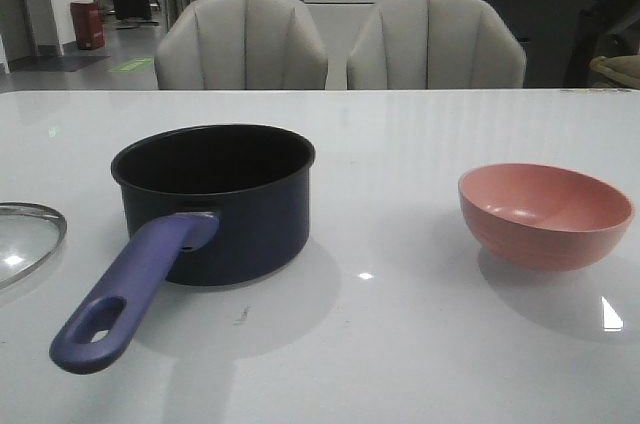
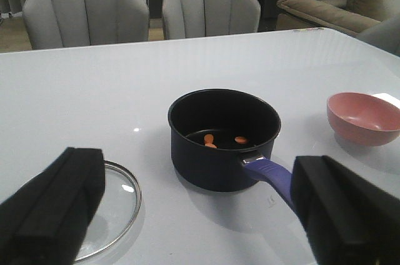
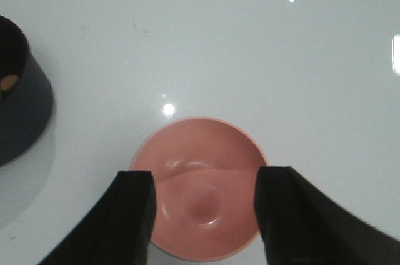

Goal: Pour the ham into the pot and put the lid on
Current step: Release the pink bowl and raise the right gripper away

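You have the pot (image 1: 215, 206) standing upright on the white table (image 1: 400, 344), left of centre in the front view. It is a dark navy round saucepan with a black interior, and its long purple-blue handle (image 1: 135, 289) runs toward the near edge of the table, with an oval hole at its end. From the left wrist view you can see the ham (image 2: 210, 142) inside the pot: a few small orange chunks lying on the black bottom, each tiny against the pan.

The lid (image 1: 25, 241) lies flat on the table just to the left of the pot, not touching it. It is clear glass with a steel rim; only part of it shows in any view, and its knob is out of sight.

The pink bowl (image 1: 545, 214) sits upright on the right side of the table, well apart from the pot, and its inside is smooth and bare.

Your left gripper (image 2: 200, 215) is spread wide, holding nothing, with the lid's edge and the pot's handle showing between its fingers. Your right gripper (image 3: 203, 221) is only part open and holds nothing; it hangs above the pink bowl, its fingers to either side of the bowl.

You can read no brand, label or writing on the pot, lid or bowl.
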Controlling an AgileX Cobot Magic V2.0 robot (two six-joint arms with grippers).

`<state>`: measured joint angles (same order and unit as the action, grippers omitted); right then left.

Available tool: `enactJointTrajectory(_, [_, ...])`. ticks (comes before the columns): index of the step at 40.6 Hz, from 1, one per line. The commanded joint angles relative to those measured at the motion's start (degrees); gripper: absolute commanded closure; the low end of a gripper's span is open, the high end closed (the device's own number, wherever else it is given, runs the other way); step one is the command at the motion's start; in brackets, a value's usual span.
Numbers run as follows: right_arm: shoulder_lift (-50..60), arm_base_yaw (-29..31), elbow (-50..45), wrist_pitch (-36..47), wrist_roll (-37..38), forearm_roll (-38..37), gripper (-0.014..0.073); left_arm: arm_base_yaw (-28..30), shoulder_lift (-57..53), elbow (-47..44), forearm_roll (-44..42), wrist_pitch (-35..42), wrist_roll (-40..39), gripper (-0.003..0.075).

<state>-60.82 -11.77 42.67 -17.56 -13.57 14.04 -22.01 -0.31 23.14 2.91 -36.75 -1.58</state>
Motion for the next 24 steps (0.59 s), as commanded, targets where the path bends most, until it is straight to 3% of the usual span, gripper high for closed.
enactJointTrajectory(1, [7.3, -2.1, -3.4, 8.0, -0.8, 0.5, 0.0123, -0.4, -0.1, 1.5, 0.3, 4.3, -0.1, 0.0083])
enactJointTrajectory(18, [43.2, -6.1, -27.7, 14.0, 0.2, 2.2, 0.0123, -0.4, -0.1, 1.5, 0.3, 4.6, -0.1, 0.0083])
enactJointTrajectory(24, [50.5, -6.1, -32.9, 14.3, 0.2, 2.2, 0.0125, -0.4, -0.1, 1.5, 0.3, 4.6, -0.1, 0.0083])
